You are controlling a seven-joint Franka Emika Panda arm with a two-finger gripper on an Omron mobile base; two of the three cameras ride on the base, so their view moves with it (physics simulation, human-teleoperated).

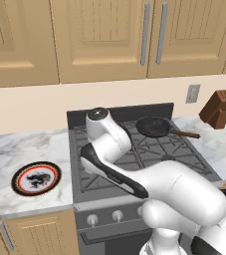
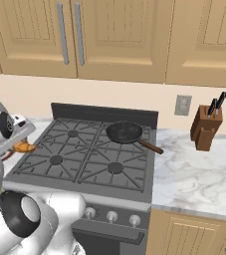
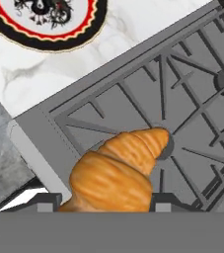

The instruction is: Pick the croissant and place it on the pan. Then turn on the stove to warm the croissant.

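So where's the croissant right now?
The croissant is held between the jaws in the hand view, above the stove grates at their left edge, with the plate just beyond.

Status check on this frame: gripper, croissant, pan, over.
Gripper shut on croissant, carried above stove grates. Pan sits bare on rear burner. Plate left on counter; path looks clear.

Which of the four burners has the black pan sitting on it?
The back right burner holds the pan, its handle pointing toward the knife block. The stove's other three burners carry only bare grates.
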